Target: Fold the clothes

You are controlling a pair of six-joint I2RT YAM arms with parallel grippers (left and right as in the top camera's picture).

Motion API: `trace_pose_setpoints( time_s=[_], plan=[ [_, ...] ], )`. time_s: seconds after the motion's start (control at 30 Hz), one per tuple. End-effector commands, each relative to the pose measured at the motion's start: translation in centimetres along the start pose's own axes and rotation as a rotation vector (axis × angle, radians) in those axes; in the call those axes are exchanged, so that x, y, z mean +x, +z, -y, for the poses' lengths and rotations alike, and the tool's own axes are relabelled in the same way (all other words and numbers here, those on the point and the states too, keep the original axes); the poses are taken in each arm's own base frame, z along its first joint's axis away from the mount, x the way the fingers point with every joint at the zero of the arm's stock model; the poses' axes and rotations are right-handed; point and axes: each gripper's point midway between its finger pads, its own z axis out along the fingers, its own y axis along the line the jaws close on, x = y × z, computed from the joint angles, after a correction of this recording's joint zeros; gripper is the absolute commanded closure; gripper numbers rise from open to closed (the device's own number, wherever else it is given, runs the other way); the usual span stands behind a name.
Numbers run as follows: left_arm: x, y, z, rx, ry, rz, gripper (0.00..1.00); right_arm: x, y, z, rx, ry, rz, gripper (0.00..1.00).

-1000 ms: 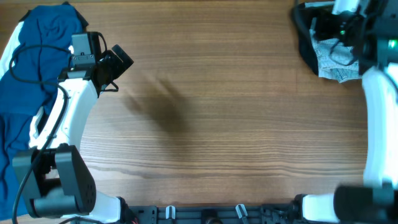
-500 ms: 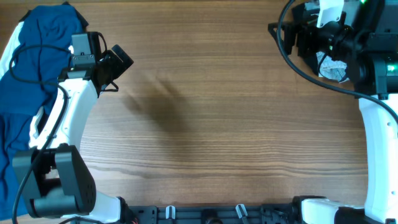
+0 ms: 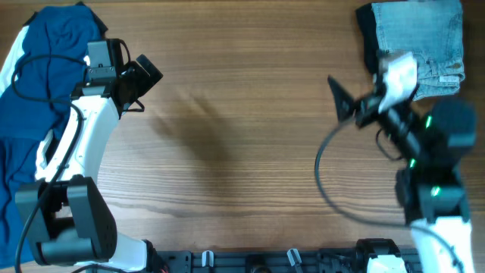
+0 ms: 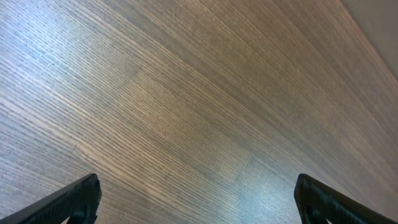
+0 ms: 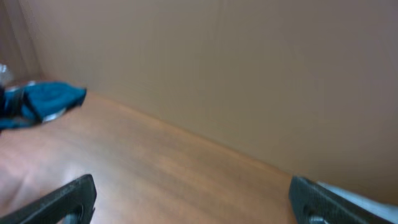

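The faded light-blue denim shorts (image 3: 421,39) lie folded into a compact rectangle at the table's far right corner, on top of a black garment (image 3: 367,39). My right gripper (image 3: 347,105) is open and empty, raised off the table below and to the left of the shorts and pointing left. In the right wrist view its fingers (image 5: 68,196) stand wide apart around the gripper's centre (image 5: 193,202), over bare wood. My left gripper (image 3: 144,85) is open and empty at the far left; in the left wrist view (image 4: 196,199) only tabletop lies between its fingers.
A dark blue garment with a white stripe (image 3: 42,83) is heaped along the table's left edge, behind my left arm; it shows far off in the right wrist view (image 5: 50,99). The wooden tabletop (image 3: 250,152) spans the middle.
My right arm has pulled back from the far right corner toward the front and left, uncovering the folded shorts. The left arm has not moved.
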Motion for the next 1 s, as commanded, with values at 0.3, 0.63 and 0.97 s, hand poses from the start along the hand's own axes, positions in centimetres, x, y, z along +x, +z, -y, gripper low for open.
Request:
trace_pose_setpoints(
  time_s=[0.3, 0.63, 0.97],
  plan=[
    [0.5, 0.4, -0.1, -0.003, 0.002, -0.015, 0.0, 11.6, -5.1, -3.9, 0.06, 0.061, 0.167, 0.0],
    [0.5, 0.4, -0.1, -0.003, 0.002, -0.015, 0.0, 13.0, -6.2, -4.6, 0.066, 0.036, 0.176, 0.0],
    [0.5, 0.4, -0.1, -0.003, 0.002, -0.015, 0.0, 14.5, -7.0, -5.3, 0.061, 0.034, 0.125, 0.0]
  ],
)
